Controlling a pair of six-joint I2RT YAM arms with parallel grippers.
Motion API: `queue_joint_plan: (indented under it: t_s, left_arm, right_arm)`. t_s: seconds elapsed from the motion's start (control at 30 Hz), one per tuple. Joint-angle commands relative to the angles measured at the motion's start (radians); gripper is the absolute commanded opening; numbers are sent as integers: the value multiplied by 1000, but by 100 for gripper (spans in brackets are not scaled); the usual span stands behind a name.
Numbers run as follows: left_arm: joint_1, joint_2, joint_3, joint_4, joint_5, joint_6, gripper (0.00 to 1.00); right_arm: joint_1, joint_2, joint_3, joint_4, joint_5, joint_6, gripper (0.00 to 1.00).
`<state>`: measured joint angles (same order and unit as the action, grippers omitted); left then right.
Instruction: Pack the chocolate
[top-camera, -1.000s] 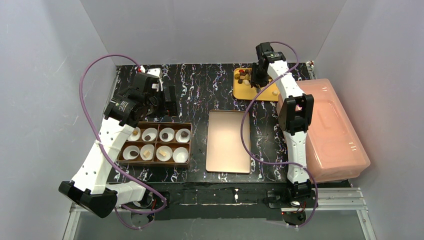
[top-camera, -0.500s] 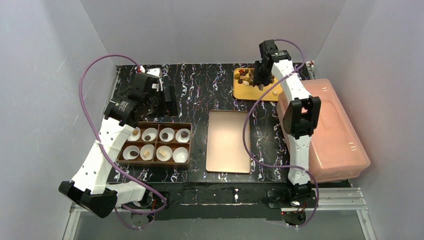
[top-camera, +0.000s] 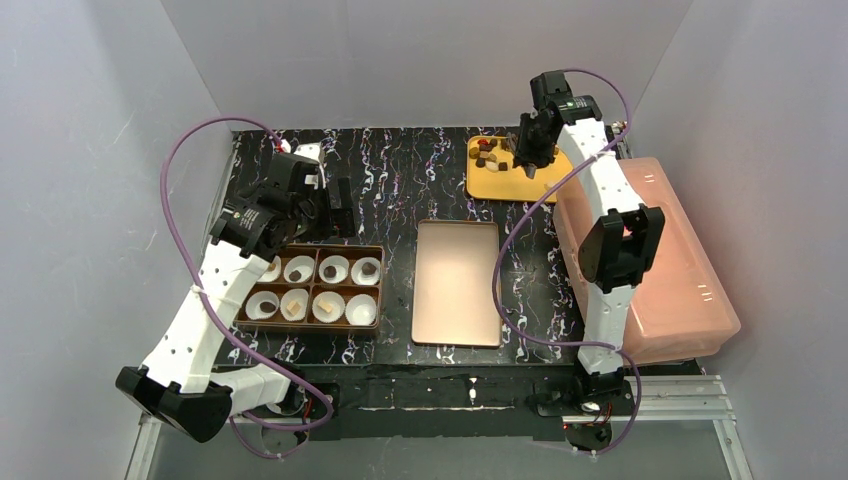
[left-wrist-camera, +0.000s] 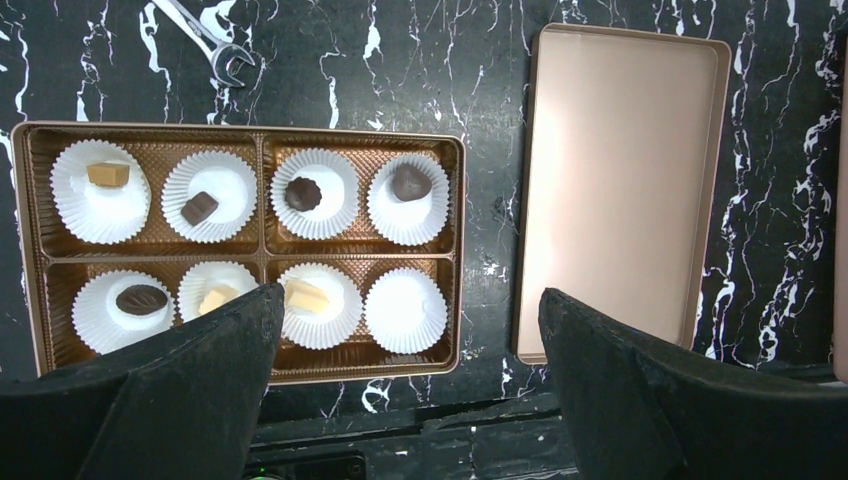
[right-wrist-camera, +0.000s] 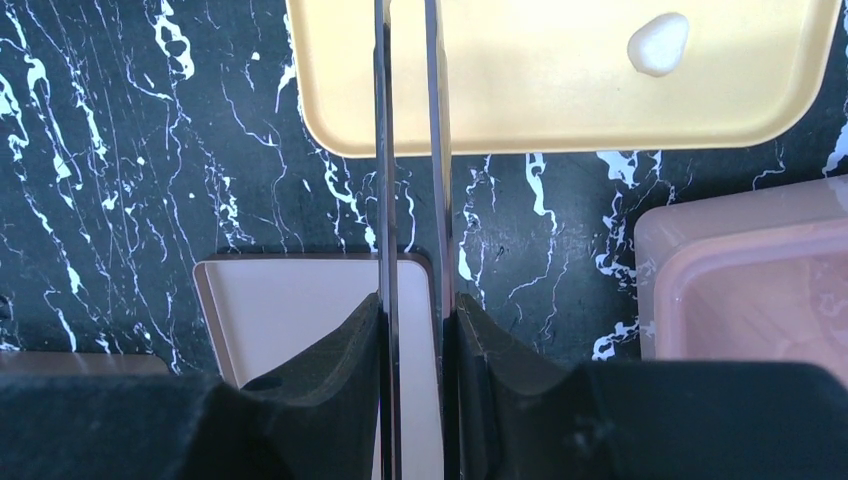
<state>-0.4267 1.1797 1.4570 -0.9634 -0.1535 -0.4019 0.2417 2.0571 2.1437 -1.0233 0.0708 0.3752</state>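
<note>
Some of the chocolate (left-wrist-camera: 303, 193) sits in white paper cups (left-wrist-camera: 405, 310) inside a brown box (left-wrist-camera: 455, 250) with eight compartments. The box lies at about 8 o'clock on the black marbled table (top-camera: 400, 170). Seven cups hold one piece each. The back row has one tan and three dark pieces, and the near row has one dark and two cream pieces. The cup at the near right corner is empty.

More small chunks (top-camera: 487, 153) lie loose at the far-left corner of a yellow tray (top-camera: 500, 185), at about 1 o'clock on the table. A single cream-white piece (right-wrist-camera: 660, 43) rests apart from them on the same tray.

The right gripper (top-camera: 527, 165) hangs over this tray. Its thin fingers (right-wrist-camera: 383, 150) are drawn close with only a slim gap between them. The tips run out of the wrist view, so it cannot be told whether they pinch anything.

The left gripper (left-wrist-camera: 408, 292) hovers above the box with its jaws spread wide and nothing between them.

A flat copper lid (top-camera: 457, 285) lies at the table's centre, just right of the box. A pink container (top-camera: 660, 260) fills the 3 o'clock side. A wrench (left-wrist-camera: 205, 35) lies on the table beyond the box, at 11 o'clock in the left wrist view.
</note>
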Motion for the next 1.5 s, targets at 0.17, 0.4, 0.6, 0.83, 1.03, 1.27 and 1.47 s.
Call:
queue_joint_plan:
  t_s: [0.17,0.4,0.6,0.83,1.03,1.27,1.47]
  left_arm:
    - [0,-43,-39,16,-40,6,99]
    - [0,-44,-34,14,-58,7,100]
    - [0,-45,-20,-9,-105,8,99]
    - [0,-46,-8,-50,-177,9,99]
    - [2,-31,-7,-68,-203,3,100]
    - [2,-28,-3,-84,-208,3,100]
    - [2,-32,-1,-89,-209,6,99]
  right_arm:
    - [1,-136,-58,-38,-63,45,26]
    - [71,-269,-170,-48,-122,48,26]
    - [209,-411,-292,-67,-193,38,26]
    - [435,-544,-426,-48,-348,58,27]
    - [598,-568,-483,-7,-415,77,27]
    - [714,-528,-512,37,-411,85,27]
    - [771,-473,-512,50,-367,89,27]
